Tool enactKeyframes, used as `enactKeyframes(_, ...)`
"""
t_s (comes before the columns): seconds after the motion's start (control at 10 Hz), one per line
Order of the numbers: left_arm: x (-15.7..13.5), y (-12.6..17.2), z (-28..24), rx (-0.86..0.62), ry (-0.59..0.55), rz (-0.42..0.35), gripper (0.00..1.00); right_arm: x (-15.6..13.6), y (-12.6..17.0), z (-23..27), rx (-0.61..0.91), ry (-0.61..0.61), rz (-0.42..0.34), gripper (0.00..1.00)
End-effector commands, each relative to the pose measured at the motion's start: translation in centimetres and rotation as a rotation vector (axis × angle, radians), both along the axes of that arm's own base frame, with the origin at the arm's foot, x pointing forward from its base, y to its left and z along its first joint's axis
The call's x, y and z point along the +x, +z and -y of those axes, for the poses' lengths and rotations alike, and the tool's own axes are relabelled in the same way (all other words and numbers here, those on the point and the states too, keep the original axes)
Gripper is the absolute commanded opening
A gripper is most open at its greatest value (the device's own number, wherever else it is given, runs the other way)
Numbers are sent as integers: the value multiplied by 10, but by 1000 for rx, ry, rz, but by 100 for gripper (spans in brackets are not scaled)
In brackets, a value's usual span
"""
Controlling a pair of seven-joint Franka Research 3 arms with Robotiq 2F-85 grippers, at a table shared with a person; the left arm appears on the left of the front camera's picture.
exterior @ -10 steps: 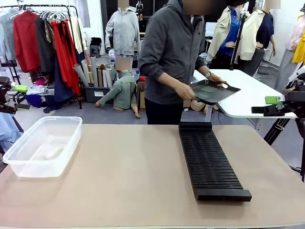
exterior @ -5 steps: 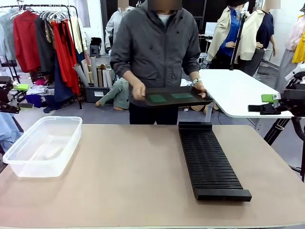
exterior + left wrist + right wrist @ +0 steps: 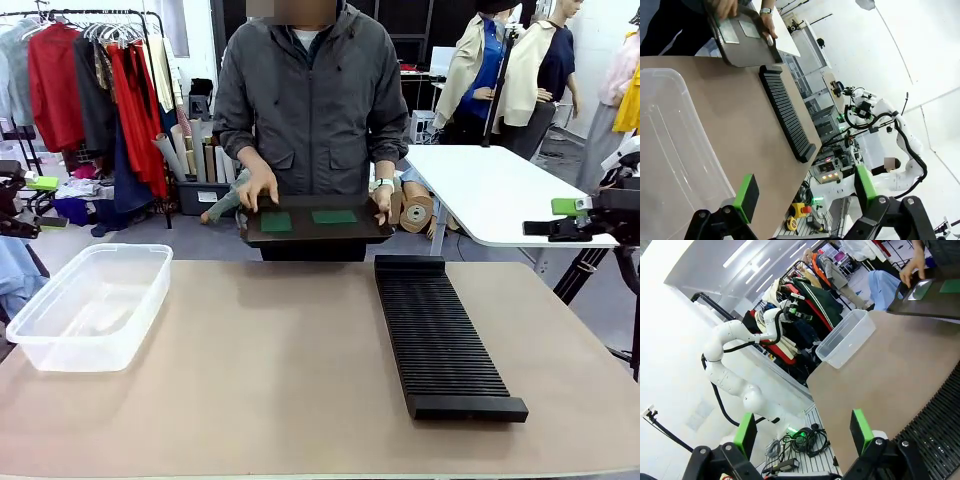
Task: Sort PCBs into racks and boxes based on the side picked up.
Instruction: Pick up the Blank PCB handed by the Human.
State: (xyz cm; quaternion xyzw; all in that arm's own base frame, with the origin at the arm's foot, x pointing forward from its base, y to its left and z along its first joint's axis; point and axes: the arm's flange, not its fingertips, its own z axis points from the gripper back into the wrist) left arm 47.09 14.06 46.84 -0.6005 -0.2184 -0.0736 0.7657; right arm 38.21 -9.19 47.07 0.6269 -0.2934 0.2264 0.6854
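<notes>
Desk (image 3: 250,390): tan, long side facing the person.
Rack (image 3: 440,335): black, long, narrow ribbed slots across the top, laid lengthwise on the right half.
Box (image 3: 90,305): clear plastic tub with a rounded rim, set at the left edge and well apart from the rack.
Tray (image 3: 315,228): flat black, gripped at both ends by the person's hands (image 3: 258,190) at the far desk edge. Contact with the desk cannot be told.
PCBs (image 3: 276,222): two thin green rectangles lying flat on the tray, side by side and not touching. The dot pattern is too small to resolve, so the face that is up cannot be told. They are washed grey by glare in the left wrist view.
Left fingers (image 3: 746,197): spread wide, nothing held, beside the box.
Right fingers (image 3: 746,434): spread wide, nothing held, by the rack's corner.
</notes>
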Motion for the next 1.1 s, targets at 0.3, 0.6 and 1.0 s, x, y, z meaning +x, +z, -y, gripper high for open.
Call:
enactKeyframes(0.3, -1, 1, -1, 6, -2, -6, 100, -1, 1, 0, 6, 7, 8, 100)
enactKeyframes(0.6, -1, 1, -1, 6, -2, -6, 100, -1, 1, 0, 6, 7, 8, 100)
enactKeyframes(1.0, -1, 1, -1, 6, -2, -6, 100, -1, 1, 0, 6, 7, 8, 100)
